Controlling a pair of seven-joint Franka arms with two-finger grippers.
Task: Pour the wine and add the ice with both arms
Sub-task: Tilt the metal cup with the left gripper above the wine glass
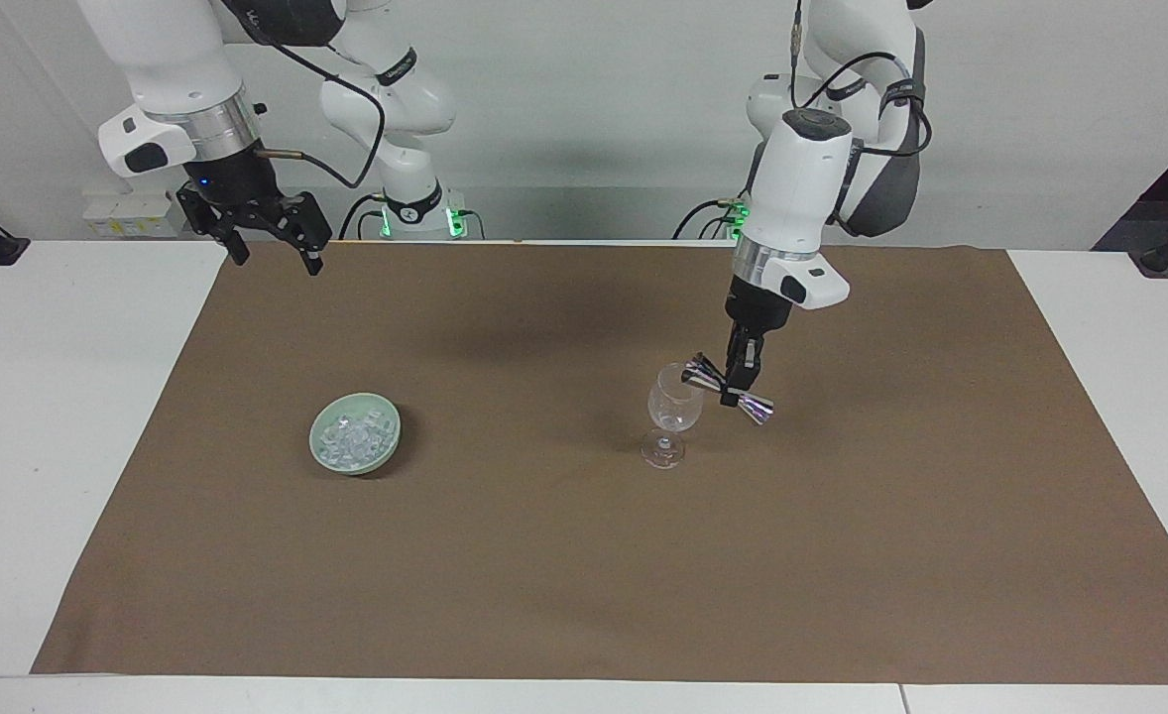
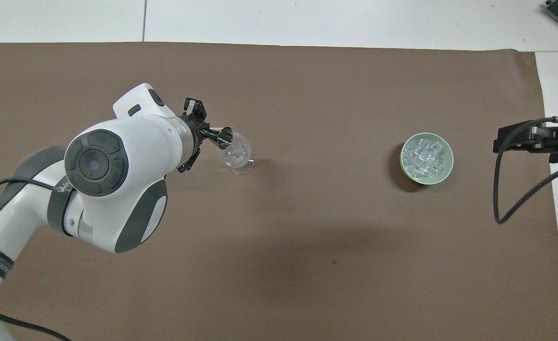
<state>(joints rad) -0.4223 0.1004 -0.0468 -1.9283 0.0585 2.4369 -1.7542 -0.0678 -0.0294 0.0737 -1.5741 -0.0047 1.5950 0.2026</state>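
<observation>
High facing camera across the bench looking at the robots, steep overhead camera above them, both sharing the brown mat.
</observation>
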